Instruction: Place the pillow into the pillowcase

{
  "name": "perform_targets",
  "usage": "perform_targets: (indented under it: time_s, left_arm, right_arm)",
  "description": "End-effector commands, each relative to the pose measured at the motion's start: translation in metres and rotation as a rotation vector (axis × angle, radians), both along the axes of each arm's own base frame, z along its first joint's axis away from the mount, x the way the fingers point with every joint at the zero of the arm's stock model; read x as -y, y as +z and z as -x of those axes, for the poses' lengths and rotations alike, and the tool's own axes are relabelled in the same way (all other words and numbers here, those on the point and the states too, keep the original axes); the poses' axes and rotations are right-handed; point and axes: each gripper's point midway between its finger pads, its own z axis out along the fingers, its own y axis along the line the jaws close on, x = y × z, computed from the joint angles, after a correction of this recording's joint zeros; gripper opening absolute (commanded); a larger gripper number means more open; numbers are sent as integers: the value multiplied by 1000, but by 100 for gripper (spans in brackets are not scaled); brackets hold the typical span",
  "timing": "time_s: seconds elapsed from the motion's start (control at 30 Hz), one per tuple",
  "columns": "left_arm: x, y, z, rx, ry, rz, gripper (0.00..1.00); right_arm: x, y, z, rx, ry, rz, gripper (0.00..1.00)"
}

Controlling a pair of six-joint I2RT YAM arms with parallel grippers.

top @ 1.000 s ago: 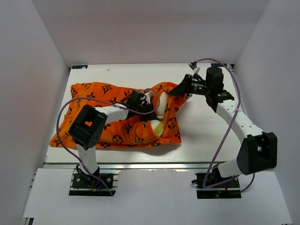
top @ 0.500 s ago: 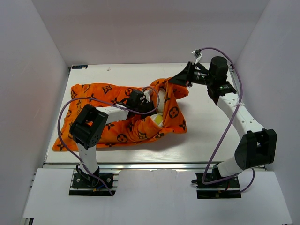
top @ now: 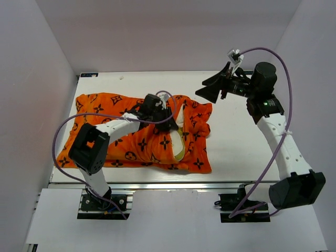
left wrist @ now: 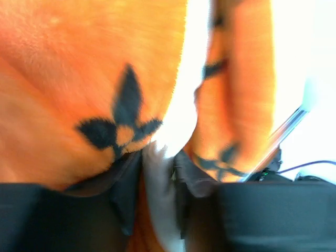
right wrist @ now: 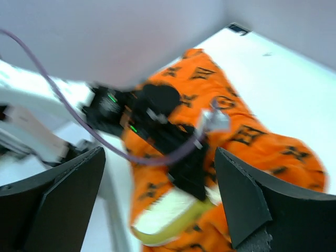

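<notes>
Most of the pillow: the thick cream-white rectangular foam pillow [top: 179, 143] lies almost wholly inside the bright orange soft fabric pillowcase with black monogram motifs [top: 126, 136]. Only a pale sliver with its yellow band shows at the mouth.
Left gripper: your left gripper [top: 160, 111] sits right at the case mouth, with the exposed pillow edge just ahead of and below its tips. The wrist view shows a pale strip between the two dark fingers [left wrist: 123, 194], but it is too blurred to tell whether they pinch it or only straddle it.
Right gripper: your right gripper [top: 209, 88] is spread wide and holds nothing. It hangs above the white table [top: 236, 152], apart from the fabric, with the case mouth below it and to its left.
Done: as far as you can judge from here, the insertion itself is nearly complete.
Left to do: the hem beside your left fingertips probably needs drawing over the uncovered end, and the cloth bunched there needs smoothing.
Watch: with nothing gripped on the right, a pull from the left alone may drag the whole bundle.
</notes>
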Motion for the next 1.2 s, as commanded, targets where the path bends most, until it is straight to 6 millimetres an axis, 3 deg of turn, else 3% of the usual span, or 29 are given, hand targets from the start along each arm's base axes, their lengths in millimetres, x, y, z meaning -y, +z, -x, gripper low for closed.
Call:
perform_targets:
  time_s: [0.0, 0.1, 0.17, 0.27, 0.37, 0.43, 0.47, 0.57, 0.6, 0.63, 0.67, 0.77, 0.83, 0.9, 1.0, 1.13, 1.17]
  left_arm:
    - [-32, 54, -24, 56, 114, -46, 45]
    - [-29, 100, -36, 122, 116, 16, 52]
    - [-30, 124, -41, 165, 122, 48, 56]
    - [-34, 153, -41, 223, 132, 83, 57]
    - [-39, 182, -41, 289, 137, 90, 57]
    - [-41, 195, -33, 312, 102, 81, 52]
    - [-42, 191, -25, 289, 78, 70, 49]
    - [-36, 168, 11, 213, -21, 34, 37]
    - [-26, 157, 30, 190, -65, 23, 37]
    - [-27, 131, 47, 131, -81, -8, 36]
    - [-23, 128, 58, 131, -96, 4, 36]
    - [-2, 91, 109, 72, -186, -32, 37]
    - [6, 75, 124, 43, -204, -53, 36]
    - [14, 58, 134, 31, -213, -99, 36]
    - [10, 29, 132, 16, -180, -151, 36]
    - [1, 2, 108, 36, -88, -233, 32]
    - [1, 0, 103, 38, -75, -241, 31]
  right_arm:
    - [20, -35, -11, 138, -78, 167, 89]
    - [28, -39, -13, 188, -115, 220, 89]
    - [32, -58, -13, 176, -126, 258, 90]
    - [30, -102, -3, 60, -71, 307, 89]
    - [23, -157, 15, -178, -60, 381, 89]
    - [13, -169, 27, -243, -69, 368, 89]
    - [16, -191, 30, -288, -125, 412, 89]
    - [10, -220, 43, -382, -182, 455, 89]
    - [10, -227, 46, -409, -186, 456, 89]
    - [7, -233, 49, -449, -191, 450, 89]
    - [6, -240, 52, -467, -184, 453, 90]
    - [3, -263, 55, -532, -196, 465, 89]
    - [4, -285, 54, -599, -214, 492, 89]
    - [-2, -304, 54, -653, -179, 512, 86]
    - [-16, -313, 45, -676, -144, 525, 80]
    - [-28, -318, 27, -644, -167, 554, 72]
    - [-29, -320, 25, -649, -171, 556, 63]
